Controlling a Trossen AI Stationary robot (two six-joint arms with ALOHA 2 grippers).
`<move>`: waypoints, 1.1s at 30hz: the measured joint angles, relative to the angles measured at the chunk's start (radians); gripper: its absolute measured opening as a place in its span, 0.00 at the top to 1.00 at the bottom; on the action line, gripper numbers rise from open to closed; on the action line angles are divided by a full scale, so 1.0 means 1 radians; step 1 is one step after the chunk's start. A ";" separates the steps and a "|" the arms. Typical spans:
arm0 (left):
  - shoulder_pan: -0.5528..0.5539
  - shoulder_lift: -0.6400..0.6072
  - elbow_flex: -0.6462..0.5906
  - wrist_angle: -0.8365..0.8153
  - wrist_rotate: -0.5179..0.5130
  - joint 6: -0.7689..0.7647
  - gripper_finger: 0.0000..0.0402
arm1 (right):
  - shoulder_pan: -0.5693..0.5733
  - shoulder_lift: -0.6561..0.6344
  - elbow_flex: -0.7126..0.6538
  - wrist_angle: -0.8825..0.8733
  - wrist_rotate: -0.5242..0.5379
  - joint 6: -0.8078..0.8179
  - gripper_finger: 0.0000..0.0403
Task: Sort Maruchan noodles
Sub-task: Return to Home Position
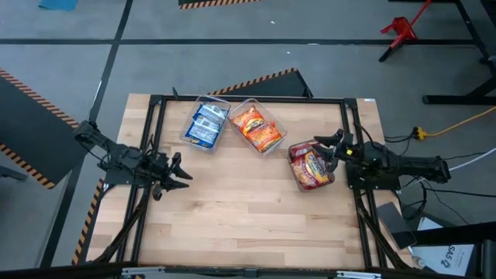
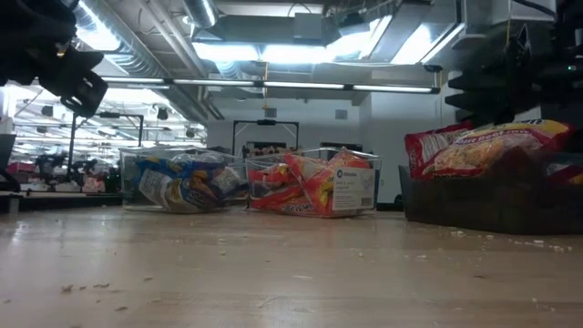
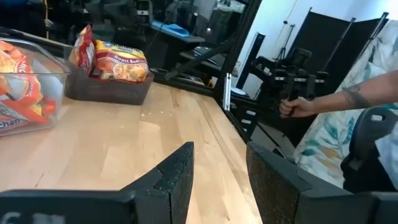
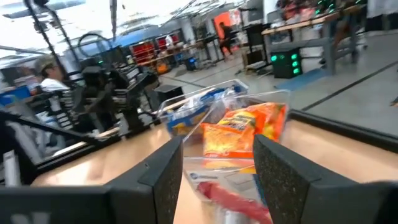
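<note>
Noodles (image 2: 305,187) all sit in bins, none loose on the table (image 1: 248,213). Blue packs (image 1: 205,124) lie in a clear bin (image 2: 137,182) at the far edge, w/ orange packs (image 1: 258,128) in the 2nd clear bin (image 2: 353,191) just beside it. Red packs (image 1: 311,164) fill the dark bin (image 2: 492,210) toward the right side and stick up above its rim.

Right pincer (image 1: 329,146) is open & empty, right at the dark bin's far-right corner, so it's the nearer arm by a lot. Red packs lie toward table centre from it, long axis roughly far-to-near.

Left pincer (image 1: 178,172) is also partly open w/ nothing in it, over bare wood near the left side, well apart from every bin.

Sorting looks done, so what's left is prob. a pull-back. Right arm needs to go out toward its own edge, away from the rim, to avoid snagging a pack. Left has free room all round.

A person's hand (image 3: 298,107) shows off the table, clear of both arms.
</note>
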 joint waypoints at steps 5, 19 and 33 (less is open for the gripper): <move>0.000 0.000 0.000 0.001 -0.009 0.000 0.65 | 0.000 0.000 0.000 0.001 -0.093 -0.005 0.55; 0.000 0.000 0.000 0.003 -0.020 -0.015 0.65 | 0.000 0.000 -0.001 -0.032 -0.354 0.015 0.55; 0.000 0.000 0.000 0.003 -0.019 -0.016 0.65 | 0.000 0.000 -0.001 -0.039 -0.344 0.015 0.55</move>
